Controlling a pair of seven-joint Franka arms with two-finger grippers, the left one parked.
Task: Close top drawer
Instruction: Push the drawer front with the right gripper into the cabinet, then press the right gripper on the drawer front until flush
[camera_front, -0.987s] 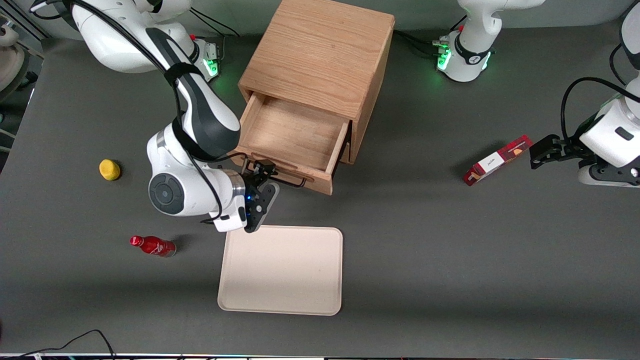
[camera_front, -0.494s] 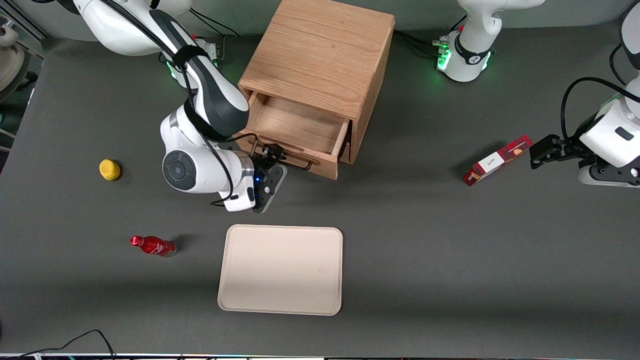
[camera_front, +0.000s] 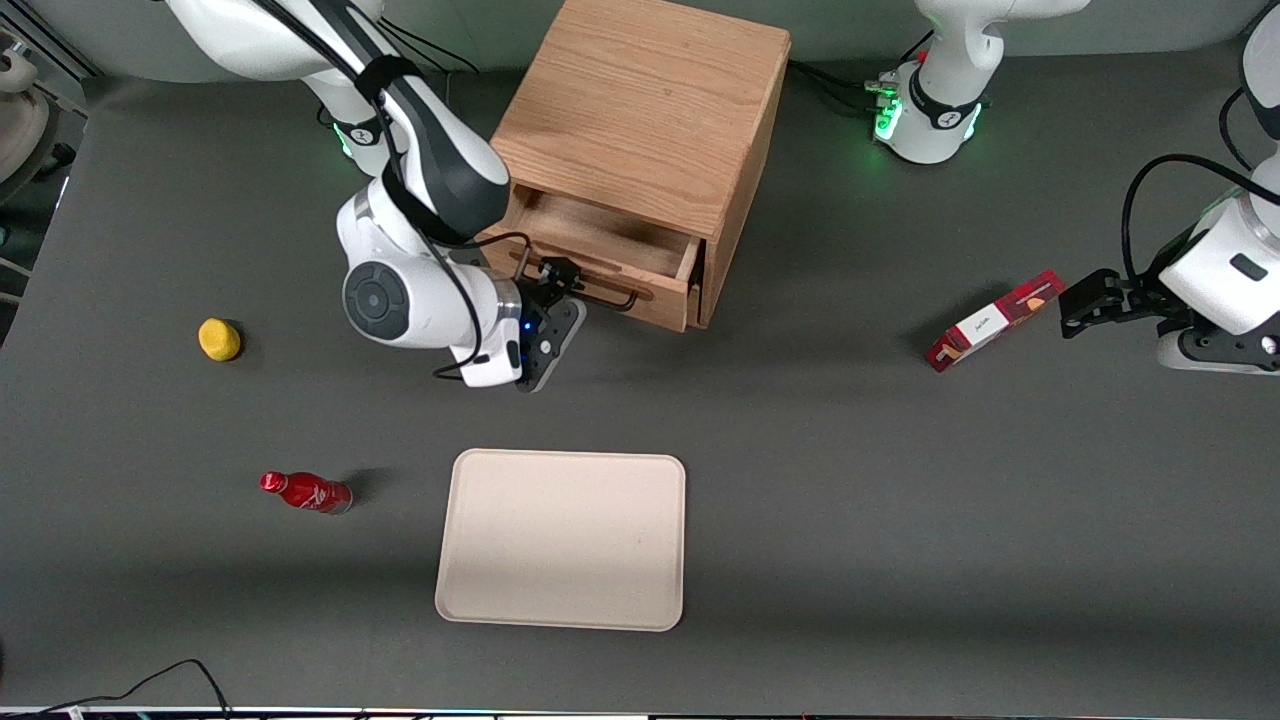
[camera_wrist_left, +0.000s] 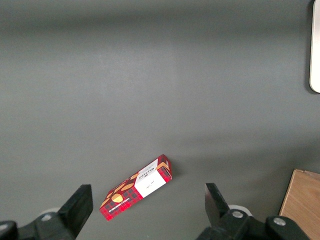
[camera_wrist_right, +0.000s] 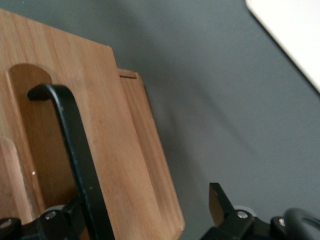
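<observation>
The top drawer of the oak cabinet stands partly pulled out, with a narrow strip of its inside showing. Its front panel carries a black wire handle set in a recess. My right gripper is at the drawer's front, at the end toward the working arm. In the right wrist view the gripper is open. One of its fingers is by the handle and the other hangs over the grey table, with the panel's end between them.
A cream tray lies nearer the front camera than the cabinet. A red bottle lies on its side and a yellow object sits toward the working arm's end. A red box lies toward the parked arm's end.
The top drawer has slid well into the cabinet over the last second. My gripper moved with its front toward the cabinet, away from the tray.
</observation>
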